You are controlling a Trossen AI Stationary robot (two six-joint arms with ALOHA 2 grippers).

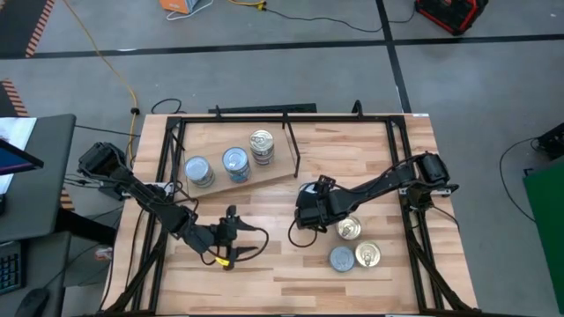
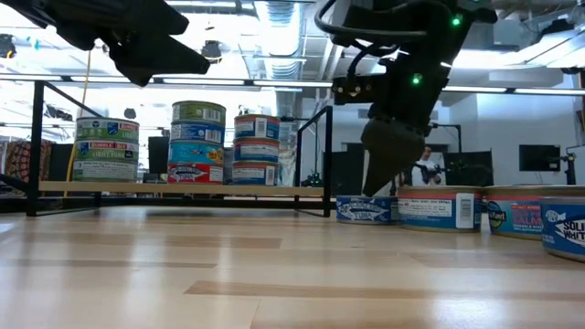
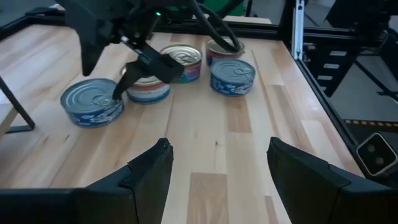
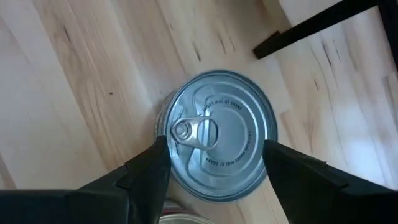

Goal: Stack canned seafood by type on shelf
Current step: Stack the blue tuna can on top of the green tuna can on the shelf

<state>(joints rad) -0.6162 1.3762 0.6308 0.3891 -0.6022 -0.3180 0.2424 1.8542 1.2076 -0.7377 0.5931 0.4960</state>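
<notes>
The shelf (image 1: 280,173) is a light board at the table's far left. It carries three stacks of canned seafood (image 2: 196,142). Loose tins lie on the table's right half. One silver-lidded, blue-labelled tin (image 4: 224,134) rests flat on its base under my right gripper (image 4: 214,149). That gripper is open and slants down from above, with a finger near each side of the lid; I cannot tell whether it touches. My left gripper (image 3: 217,168) hangs open above bare wood near the table's front left, with nothing between its fingers.
Four more tins (image 1: 349,229) (image 1: 342,258) (image 1: 367,255) lie on the table's right, close by my right gripper. Black frame rods (image 1: 291,145) rise at the shelf's end and along the table's edges. Bare wood (image 1: 264,255) lies between the two arms.
</notes>
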